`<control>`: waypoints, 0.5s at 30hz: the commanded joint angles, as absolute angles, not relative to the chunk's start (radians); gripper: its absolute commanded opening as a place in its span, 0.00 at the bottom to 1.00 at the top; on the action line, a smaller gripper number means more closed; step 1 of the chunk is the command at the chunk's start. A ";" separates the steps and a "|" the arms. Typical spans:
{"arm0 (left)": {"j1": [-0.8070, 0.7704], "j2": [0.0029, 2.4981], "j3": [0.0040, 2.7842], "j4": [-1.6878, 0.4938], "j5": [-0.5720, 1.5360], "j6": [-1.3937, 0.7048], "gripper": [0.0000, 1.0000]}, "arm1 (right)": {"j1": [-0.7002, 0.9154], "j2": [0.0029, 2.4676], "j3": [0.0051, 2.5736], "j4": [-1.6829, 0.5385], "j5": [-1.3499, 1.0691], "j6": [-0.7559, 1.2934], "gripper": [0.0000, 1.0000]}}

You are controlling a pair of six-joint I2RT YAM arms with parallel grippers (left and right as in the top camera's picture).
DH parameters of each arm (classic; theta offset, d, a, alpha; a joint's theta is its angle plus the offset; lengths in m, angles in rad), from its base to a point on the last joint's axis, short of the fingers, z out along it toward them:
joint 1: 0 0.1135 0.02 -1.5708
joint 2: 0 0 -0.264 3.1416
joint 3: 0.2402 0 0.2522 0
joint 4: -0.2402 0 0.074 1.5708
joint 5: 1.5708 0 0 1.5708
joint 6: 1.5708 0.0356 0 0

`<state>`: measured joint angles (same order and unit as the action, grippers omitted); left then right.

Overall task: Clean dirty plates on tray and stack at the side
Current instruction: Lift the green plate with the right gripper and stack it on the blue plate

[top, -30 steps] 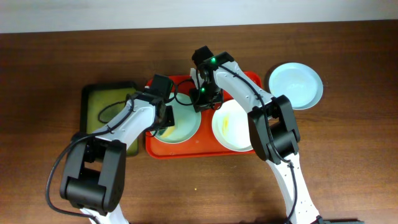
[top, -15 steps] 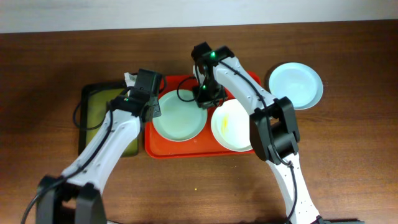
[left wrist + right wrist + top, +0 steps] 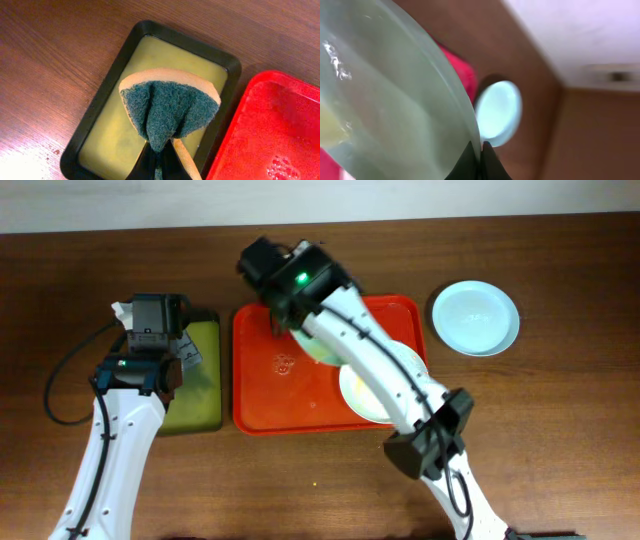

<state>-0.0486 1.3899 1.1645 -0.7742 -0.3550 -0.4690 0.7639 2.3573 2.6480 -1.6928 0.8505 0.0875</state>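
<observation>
My right gripper (image 3: 288, 328) is shut on the rim of the pale mint green plate (image 3: 320, 352) and holds it tilted above the red tray (image 3: 270, 385). In the right wrist view the plate (image 3: 395, 100) fills the left side, pinched at its rim by the fingers (image 3: 481, 150), with a yellowish smear at its left. The white plate (image 3: 362, 395) with yellow smears lies in the tray, partly under the arm. The pale blue plate (image 3: 475, 318) lies on the table at the right. My left gripper (image 3: 159, 162) is shut on a green and yellow sponge (image 3: 167, 107).
The sponge hangs over a smaller black tray (image 3: 97, 125) with a greenish inside, left of the red tray (image 3: 270, 130); it also shows in the overhead view (image 3: 205, 395). The left part of the red tray is wet. The blue plate (image 3: 499, 112) shows behind the held plate.
My right gripper has lifted the mint plate off the red tray and tilted it. My left arm has moved left with the sponge, from the plate to above the black tray.
</observation>
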 commanded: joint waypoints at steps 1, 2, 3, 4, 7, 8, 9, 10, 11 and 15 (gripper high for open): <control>-0.041 1.409 1.159 -0.773 -0.352 -0.485 0.00 | 0.832 2.327 2.669 -1.696 1.250 0.066 0.04; -0.041 1.414 1.159 -0.773 -0.352 -0.485 0.00 | 0.853 2.327 2.669 -1.695 1.331 0.066 0.04; -0.041 1.419 1.159 -0.773 -0.352 -0.485 0.00 | 0.870 2.327 2.669 -1.695 1.389 0.066 0.04; -0.041 1.427 1.159 -0.773 -0.351 -0.485 0.00 | 0.888 2.327 2.669 -1.695 1.449 0.066 0.04; -0.041 1.449 1.159 -0.773 -0.351 -0.485 0.00 | 0.920 2.327 2.669 -1.695 1.523 0.066 0.04; -0.041 1.456 1.159 -0.774 -0.351 -0.485 0.00 | 0.929 2.327 2.669 -1.695 1.528 0.066 0.04; -0.041 1.461 1.159 -0.774 -0.351 -0.485 0.00 | 0.936 2.327 2.669 -1.695 1.527 0.066 0.04; -0.041 1.465 1.159 -0.775 -0.351 -0.485 0.00 | 0.937 2.327 2.669 -1.695 1.527 0.067 0.04; -0.041 1.465 1.159 -0.773 -0.351 -0.485 0.00 | 0.935 2.327 2.669 -1.695 1.510 0.067 0.04; -0.041 1.465 1.159 -0.779 -0.350 -0.485 0.00 | 0.846 2.329 2.669 -1.679 1.146 0.168 0.04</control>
<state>-0.0460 1.4590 1.1629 -0.7750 -0.3481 -0.4725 0.9215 2.3569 2.6480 -1.6905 1.3907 0.0650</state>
